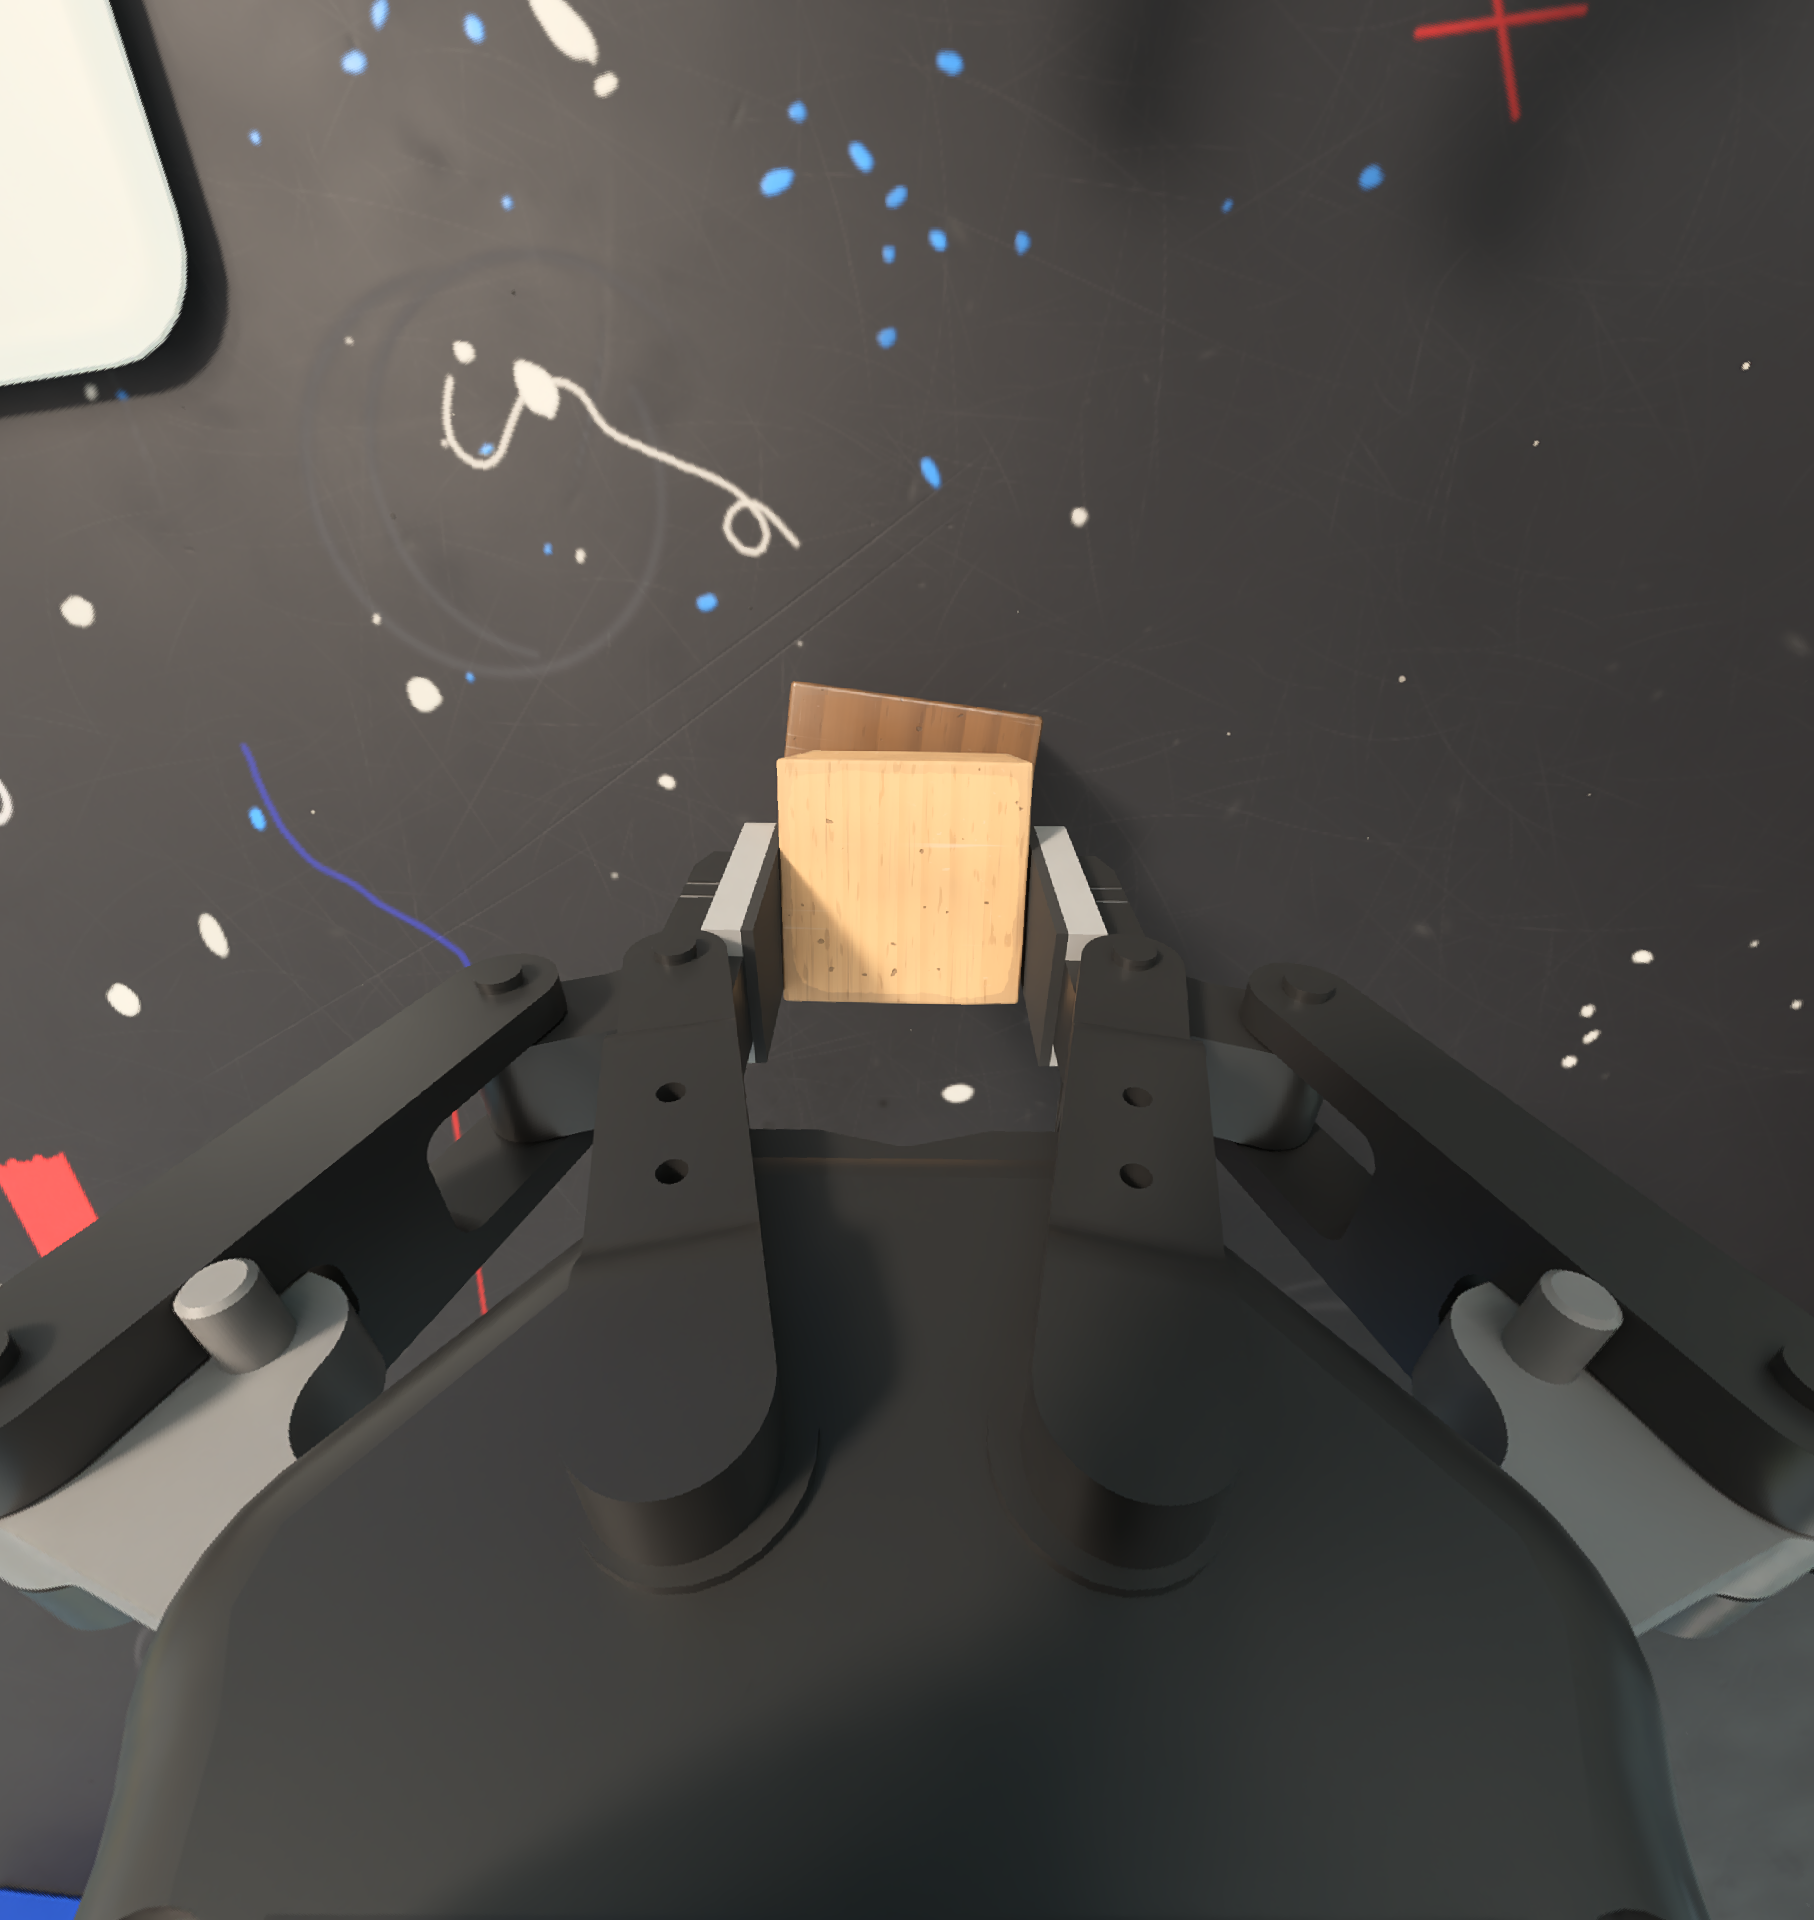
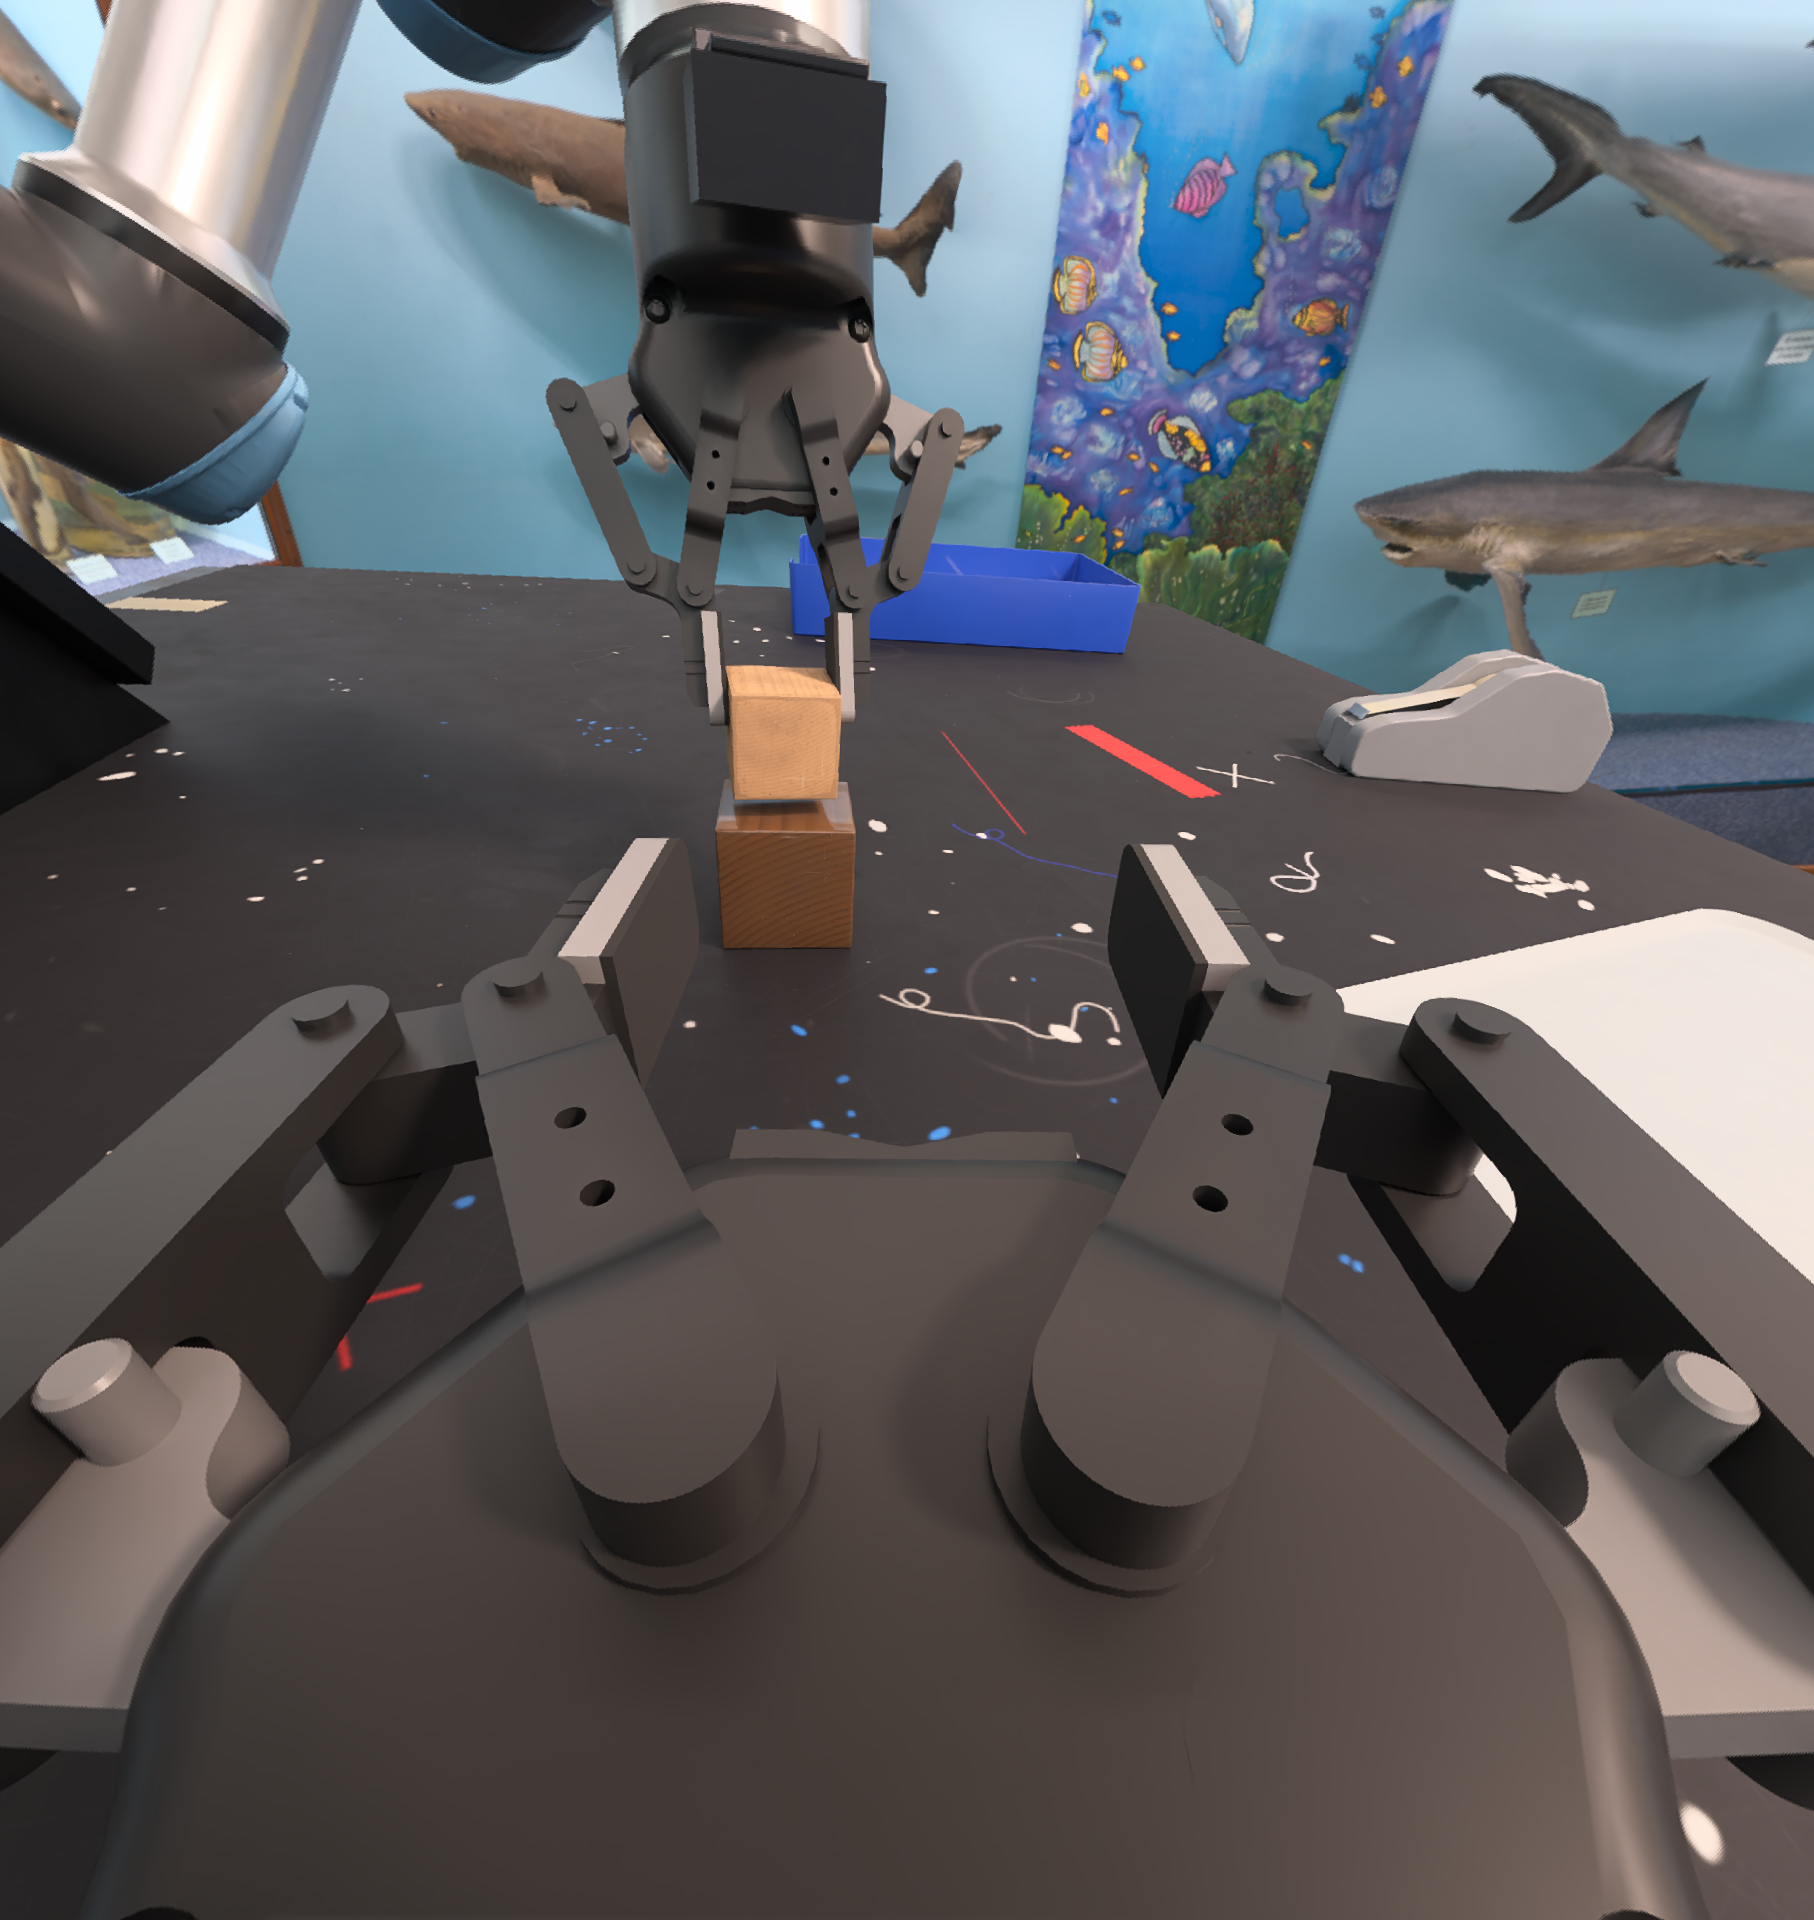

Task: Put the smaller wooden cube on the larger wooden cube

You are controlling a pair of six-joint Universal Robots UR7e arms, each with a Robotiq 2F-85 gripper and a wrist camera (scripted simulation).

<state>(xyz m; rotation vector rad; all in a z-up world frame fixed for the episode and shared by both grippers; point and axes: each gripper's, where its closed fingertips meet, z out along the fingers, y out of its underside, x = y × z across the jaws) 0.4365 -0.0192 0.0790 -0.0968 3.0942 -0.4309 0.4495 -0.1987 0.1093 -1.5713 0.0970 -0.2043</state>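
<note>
My left gripper is shut on the smaller, pale wooden cube, with a finger pad on each side face. The larger, darker wooden cube lies right beneath it, with only its far edge showing. In the right wrist view the left gripper points straight down and holds the pale cube a sliver above the top of the dark cube, roughly centred on it. The dark cube stands on the black table. My right gripper is open and empty, low over the table, a short way in front of the stack.
A white tray lies to the right of my right gripper; it also shows in the left wrist view. A blue bin stands behind the cubes. A grey tape dispenser sits far right. A black block is at the left.
</note>
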